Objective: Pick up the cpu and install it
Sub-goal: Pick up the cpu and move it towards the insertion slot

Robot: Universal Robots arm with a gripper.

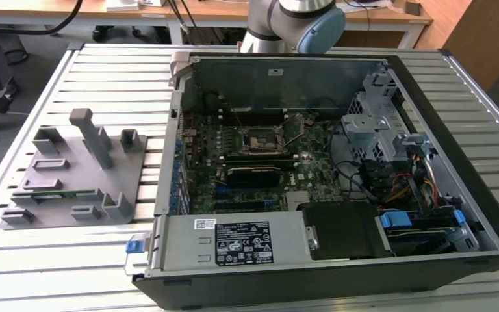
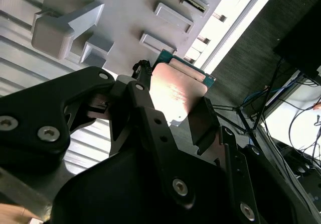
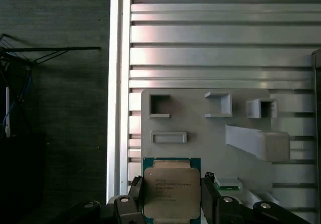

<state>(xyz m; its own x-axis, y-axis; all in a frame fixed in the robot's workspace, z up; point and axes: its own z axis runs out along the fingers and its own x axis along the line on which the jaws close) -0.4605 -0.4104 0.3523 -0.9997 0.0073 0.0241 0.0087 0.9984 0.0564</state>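
Gripping the cpu (image 3: 171, 186) by two opposite edges, the claw (image 3: 173, 201) is closed on the chip, with a black finger (image 3: 136, 199) on each side and the silver top turned toward the first wrist camera. In the second wrist view the same chip (image 2: 175, 91) shows as a bright plate between the dark links.

Beyond it lies the grey fixture (image 3: 200, 133) with its small pockets, resting on the slatted desk (image 3: 200, 33). The chip appears to hang clear of the fixture rather than sit in a pocket, so I judge the pick-up done and the carry to be the step in hand.

In the exterior view the open computer case (image 1: 457, 110) lies on the desk to the exterior view's right of the fixture. The socket (image 1: 258, 140) sits near the middle of the motherboard (image 1: 232, 188). I cannot tell whether its retention frame is open.

Installing calls for keeping the chip level, clearing the case wall, squaring its edges and keyed corner to the socket, and coming straight down without sliding, since a skewed or dragged landing could damage the contacts.
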